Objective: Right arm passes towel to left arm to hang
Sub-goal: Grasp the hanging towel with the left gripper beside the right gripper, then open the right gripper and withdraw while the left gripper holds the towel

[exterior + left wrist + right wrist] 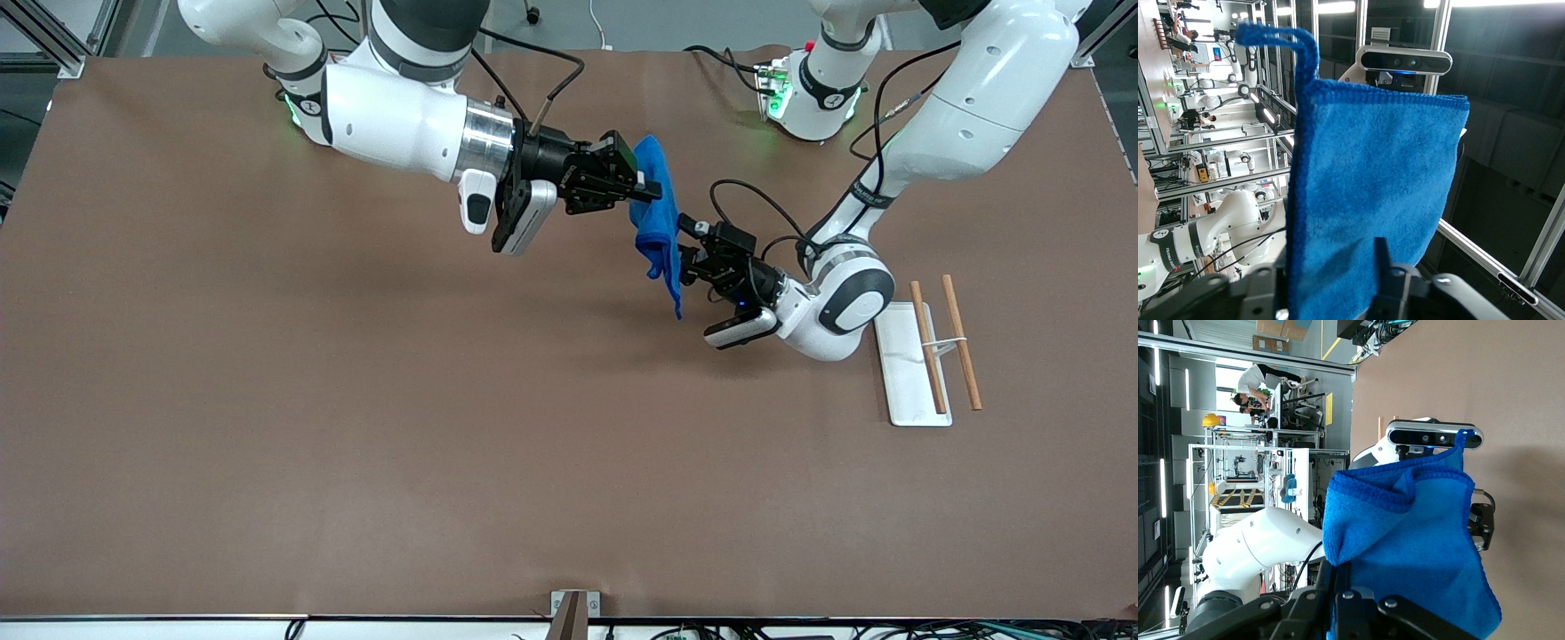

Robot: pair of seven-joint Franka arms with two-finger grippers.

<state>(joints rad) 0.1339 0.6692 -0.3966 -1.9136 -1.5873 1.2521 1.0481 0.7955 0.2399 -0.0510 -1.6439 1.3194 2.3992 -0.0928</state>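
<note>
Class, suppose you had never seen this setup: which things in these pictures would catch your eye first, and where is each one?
The bright blue towel hangs in mid-air over the middle of the brown table. The right gripper is shut on its upper part, and the left gripper meets it lower down, its fingers either side of the cloth. Next comes the white rack with two wooden rods, on the table toward the left arm's end.

A: What does the towel (656,213) look like?
B: Bright blue, soft, thin darker hem, small loop at one corner.
A: And where is it?
B: Hanging folded in the air above the desk's (356,427) middle.
</note>
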